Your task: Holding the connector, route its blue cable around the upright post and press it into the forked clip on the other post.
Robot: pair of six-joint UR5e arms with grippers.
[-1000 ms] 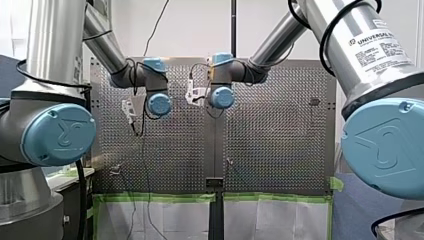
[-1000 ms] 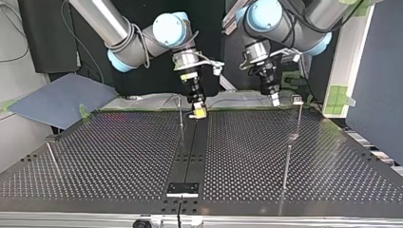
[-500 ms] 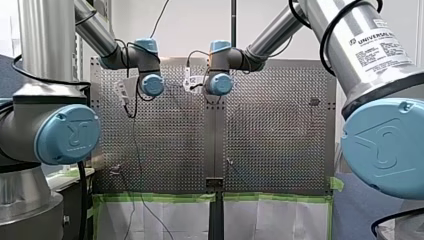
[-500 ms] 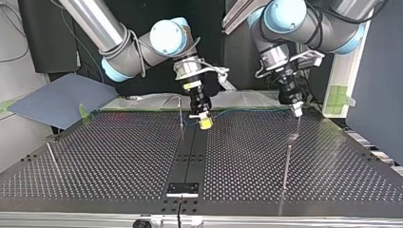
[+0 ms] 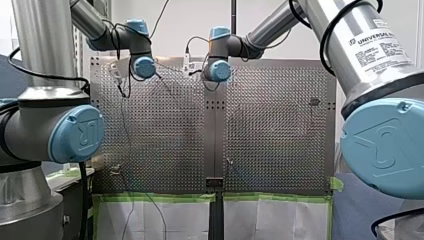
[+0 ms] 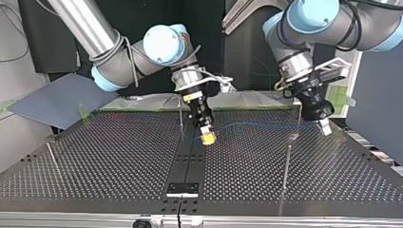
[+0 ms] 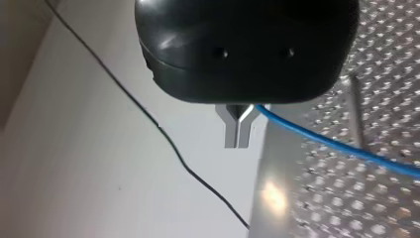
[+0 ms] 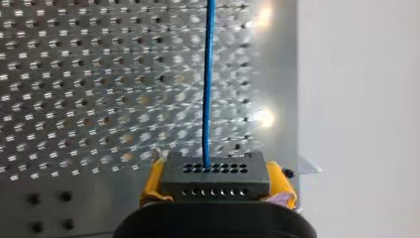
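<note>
Clamped in right claw, between yellow pads, the connector; blue cable leaving straight ahead, strung along the top view's far edge of the desk to left claw, pinched shut on it. Upright post just beside right claw, well apart from left claw.

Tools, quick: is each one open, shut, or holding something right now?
Left tool: shut on the cable.
Right tool: shut on the connector.
</note>
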